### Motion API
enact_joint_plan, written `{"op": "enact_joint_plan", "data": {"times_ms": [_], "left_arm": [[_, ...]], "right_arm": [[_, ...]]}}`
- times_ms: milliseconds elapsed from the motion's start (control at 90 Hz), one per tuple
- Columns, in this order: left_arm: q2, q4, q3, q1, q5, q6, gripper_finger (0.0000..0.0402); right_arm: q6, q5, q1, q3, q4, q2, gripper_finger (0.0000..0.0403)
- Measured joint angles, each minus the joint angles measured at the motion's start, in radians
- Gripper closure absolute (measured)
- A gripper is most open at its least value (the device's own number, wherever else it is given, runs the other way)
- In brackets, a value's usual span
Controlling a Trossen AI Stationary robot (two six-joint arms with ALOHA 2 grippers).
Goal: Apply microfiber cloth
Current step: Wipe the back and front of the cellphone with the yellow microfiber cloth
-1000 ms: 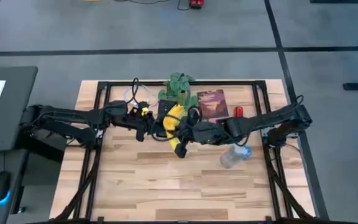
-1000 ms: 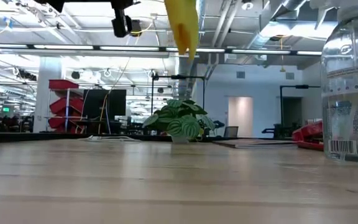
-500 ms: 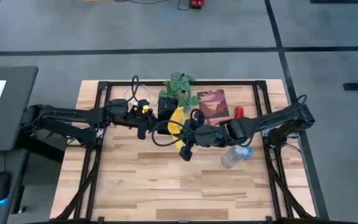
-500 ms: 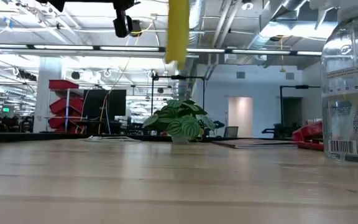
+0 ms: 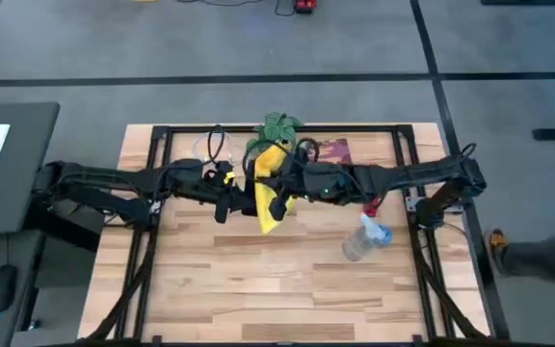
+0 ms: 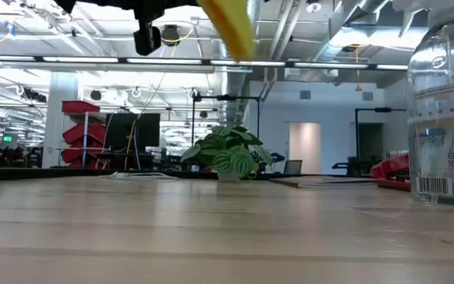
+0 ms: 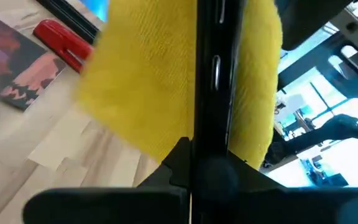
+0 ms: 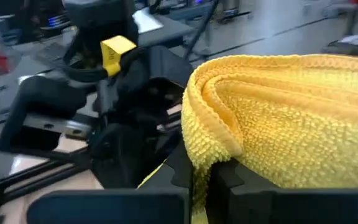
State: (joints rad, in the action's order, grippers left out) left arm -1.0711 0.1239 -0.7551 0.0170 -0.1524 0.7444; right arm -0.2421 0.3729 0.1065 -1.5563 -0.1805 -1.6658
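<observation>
Right hand (image 5: 279, 183) clenched on the microfiber cloth (image 5: 270, 188) (yellow folds bunched between its fingers), cloth raised above the far middle of the worktop (image 5: 258, 280), draped against a black smartphone (image 7: 211, 74) gripped edge-on by the left hand (image 5: 239, 189), clear bottle (image 5: 362, 241) right.
</observation>
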Motion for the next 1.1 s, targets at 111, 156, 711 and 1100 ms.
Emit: {"op": "enact_joint_plan", "data": {"times_ms": [111, 156, 711, 1100], "left_arm": [[-0.002, -0.013, 0.002, 0.001, 0.005, 0.001, 0.0398], [-0.003, -0.014, 0.002, 0.001, 0.009, -0.001, 0.0398], [-0.003, -0.073, 0.003, -0.035, 0.008, -0.025, 0.0398], [-0.003, -0.061, 0.003, -0.036, 0.035, -0.035, 0.0398]], "right_arm": [[0.024, -0.056, -0.006, -0.001, -0.002, -0.042, 0.0403], [0.027, -0.075, -0.005, -0.001, -0.002, -0.055, 0.0403], [0.007, -0.028, -0.05, -0.001, 0.031, -0.019, 0.0403], [0.039, -0.064, -0.006, 0.001, 0.003, -0.068, 0.0403]]}}
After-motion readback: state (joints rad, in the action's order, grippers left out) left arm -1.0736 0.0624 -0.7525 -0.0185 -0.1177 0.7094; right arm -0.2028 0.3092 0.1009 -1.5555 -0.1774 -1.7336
